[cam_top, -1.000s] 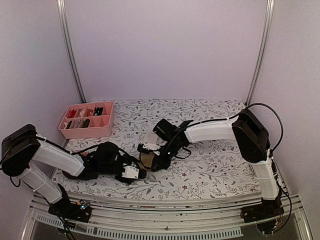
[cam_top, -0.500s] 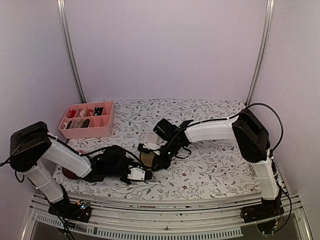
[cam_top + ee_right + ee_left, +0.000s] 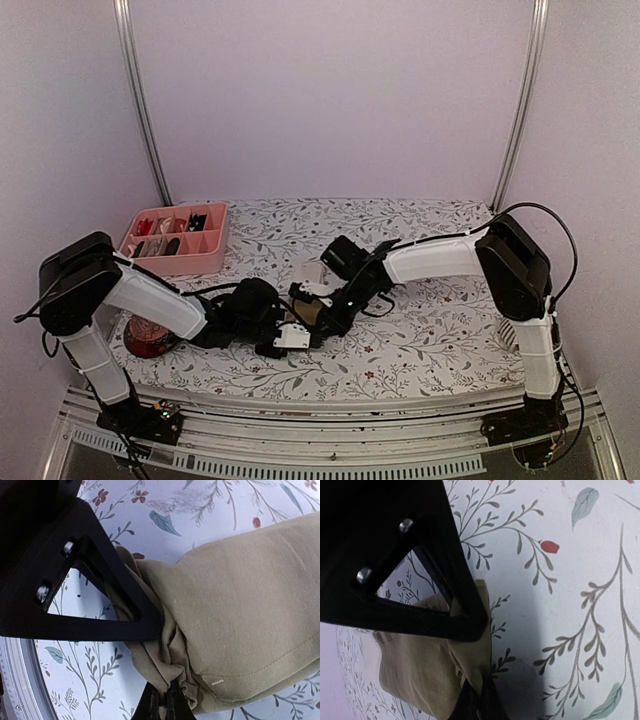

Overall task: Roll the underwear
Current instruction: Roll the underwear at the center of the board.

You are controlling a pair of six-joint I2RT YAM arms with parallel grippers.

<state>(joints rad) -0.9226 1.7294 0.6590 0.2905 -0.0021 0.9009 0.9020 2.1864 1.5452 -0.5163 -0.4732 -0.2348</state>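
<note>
The tan-beige underwear (image 3: pixel 308 314) lies bunched on the floral table, in the middle between my two grippers. My left gripper (image 3: pixel 291 336) reaches in from the left; in the left wrist view its fingertips (image 3: pixel 481 706) are shut on a fold at the edge of the tan cloth (image 3: pixel 420 665). My right gripper (image 3: pixel 322 318) comes in from the right. In the right wrist view it (image 3: pixel 165 702) is shut on a gathered, wrinkled corner of the underwear (image 3: pixel 240 600), whose stitched hem shows beside the fingers.
A pink compartment tray (image 3: pixel 205 262) with small items stands at the back left. A red round object (image 3: pixel 146 336) sits by the left arm's upper link. The floral tablecloth (image 3: pixel 430 340) covers the table, and metal rails run along the near edge.
My left gripper has slid right to the tan underwear and gone from open to shut on its edge. The right gripper shifted slightly right, still shut on the cloth. The red object became more visible.
</note>
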